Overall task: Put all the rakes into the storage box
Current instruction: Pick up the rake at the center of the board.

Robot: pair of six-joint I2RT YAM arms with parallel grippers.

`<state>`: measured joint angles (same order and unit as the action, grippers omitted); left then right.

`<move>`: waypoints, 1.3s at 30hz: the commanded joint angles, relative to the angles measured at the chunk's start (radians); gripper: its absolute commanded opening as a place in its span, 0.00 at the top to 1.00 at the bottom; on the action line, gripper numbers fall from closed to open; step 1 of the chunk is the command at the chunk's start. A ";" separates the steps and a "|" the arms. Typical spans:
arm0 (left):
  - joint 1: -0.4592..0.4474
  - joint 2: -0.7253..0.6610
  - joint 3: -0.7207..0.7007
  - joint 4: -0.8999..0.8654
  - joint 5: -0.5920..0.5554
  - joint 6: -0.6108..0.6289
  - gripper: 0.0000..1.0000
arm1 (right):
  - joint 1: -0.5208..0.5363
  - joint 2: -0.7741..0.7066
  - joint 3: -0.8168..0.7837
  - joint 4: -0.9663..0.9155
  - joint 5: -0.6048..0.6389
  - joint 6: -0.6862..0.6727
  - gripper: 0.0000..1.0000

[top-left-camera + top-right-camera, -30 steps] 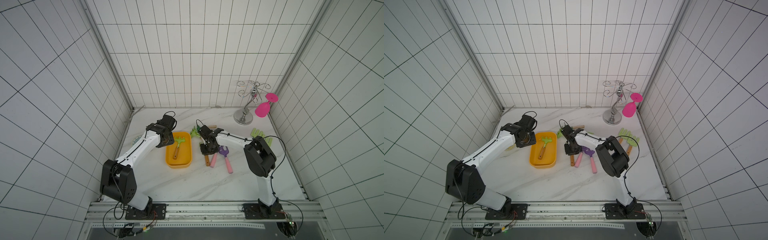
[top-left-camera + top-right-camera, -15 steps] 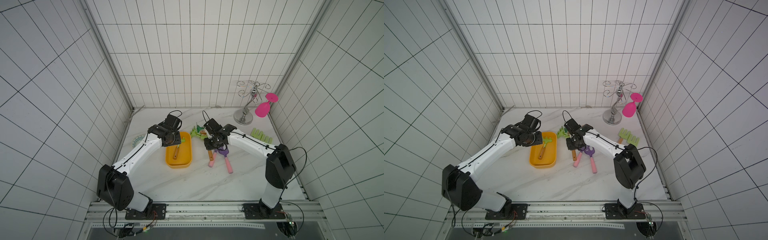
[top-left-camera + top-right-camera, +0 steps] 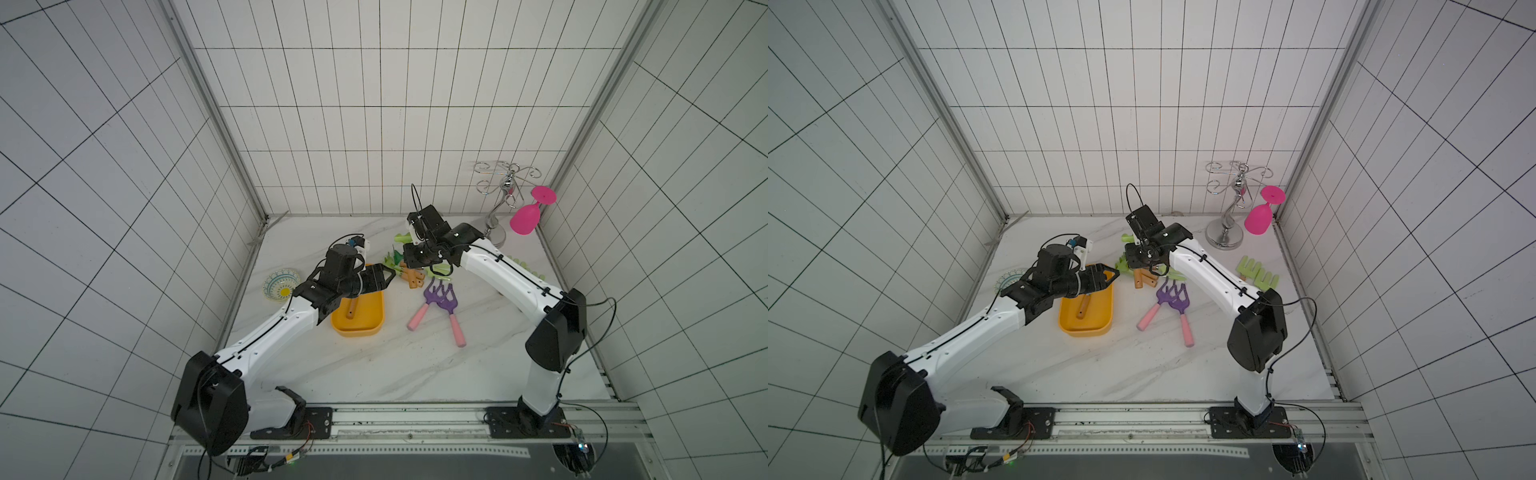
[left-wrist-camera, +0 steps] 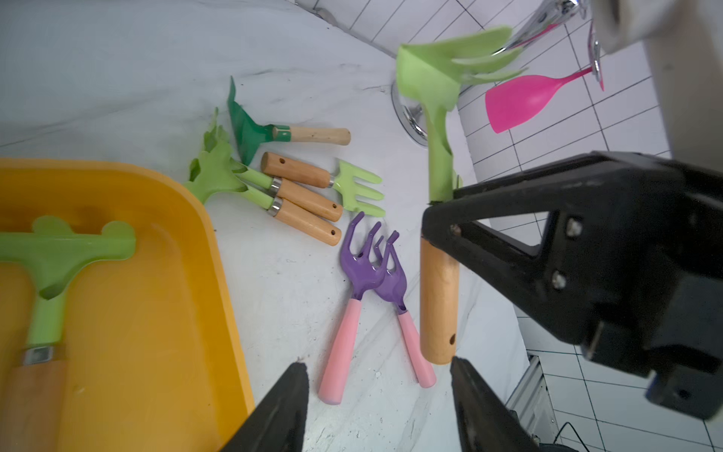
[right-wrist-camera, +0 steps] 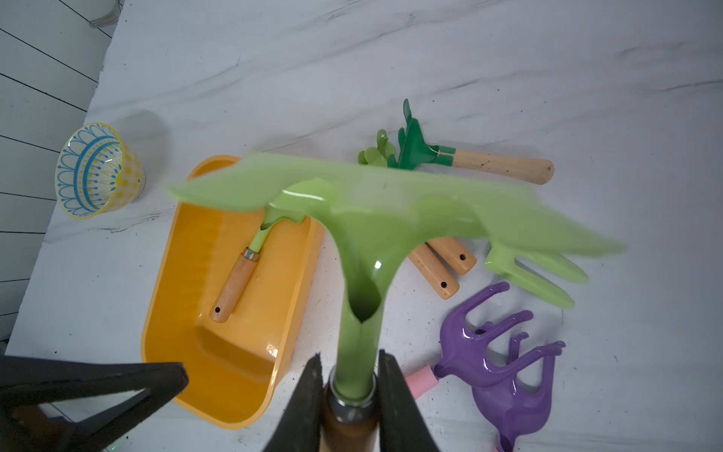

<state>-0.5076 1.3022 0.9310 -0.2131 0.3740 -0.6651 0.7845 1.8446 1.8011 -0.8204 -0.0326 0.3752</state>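
Note:
My right gripper [image 5: 349, 356] is shut on a light-green rake [image 5: 364, 235], pinching it at the metal collar between the neck and the wooden handle. The rake is held above the table. In the left wrist view one of the right gripper's fingers [image 4: 508, 211] crosses that rake [image 4: 438, 297], whose handle end hangs just past my left fingertips. My left gripper [image 4: 376, 362] is open and empty, over the far right corner of the yellow-orange storage box [image 3: 365, 324]. Another green rake [image 5: 238, 281] lies inside the box [image 5: 234, 352]. The right gripper [image 3: 417, 262] faces the left gripper [image 3: 390, 274].
Several wooden-handled green tools [image 3: 411, 280] lie just right of the box. Two purple forks with pink handles [image 3: 440, 299] lie nearer the front. A patterned bowl [image 3: 281, 284] sits left of the box. A chrome stand [image 3: 496, 216] with a pink glass [image 3: 525, 218] occupies the back right corner.
My right gripper has risen from the tool pile with the green rake in it. My left gripper has swung right across the box's far end toward it, and its jaws have opened wider.

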 commanded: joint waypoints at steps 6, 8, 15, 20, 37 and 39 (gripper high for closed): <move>-0.046 0.099 -0.032 0.285 0.157 -0.042 0.42 | -0.019 -0.016 0.036 -0.013 -0.026 0.046 0.85; -0.051 0.126 -0.024 0.286 0.162 -0.038 0.43 | -0.019 -0.022 0.034 -0.009 -0.030 0.052 0.85; -0.059 0.182 0.000 0.296 0.165 -0.025 0.45 | -0.020 -0.048 0.007 0.004 -0.038 0.077 0.85; -0.063 0.207 -0.003 0.329 0.173 -0.040 0.50 | -0.020 -0.067 -0.016 0.011 -0.026 0.086 0.85; -0.054 0.159 -0.020 0.321 0.182 -0.036 0.81 | -0.020 -0.093 -0.070 0.051 -0.065 0.090 0.82; -0.050 0.145 -0.025 0.310 0.177 -0.033 0.82 | -0.020 -0.097 -0.079 0.059 -0.071 0.090 0.81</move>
<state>-0.5682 1.4925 0.9081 0.0875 0.5663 -0.7101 0.7715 1.7889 1.7554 -0.7696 -0.0887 0.4583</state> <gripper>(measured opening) 0.248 0.203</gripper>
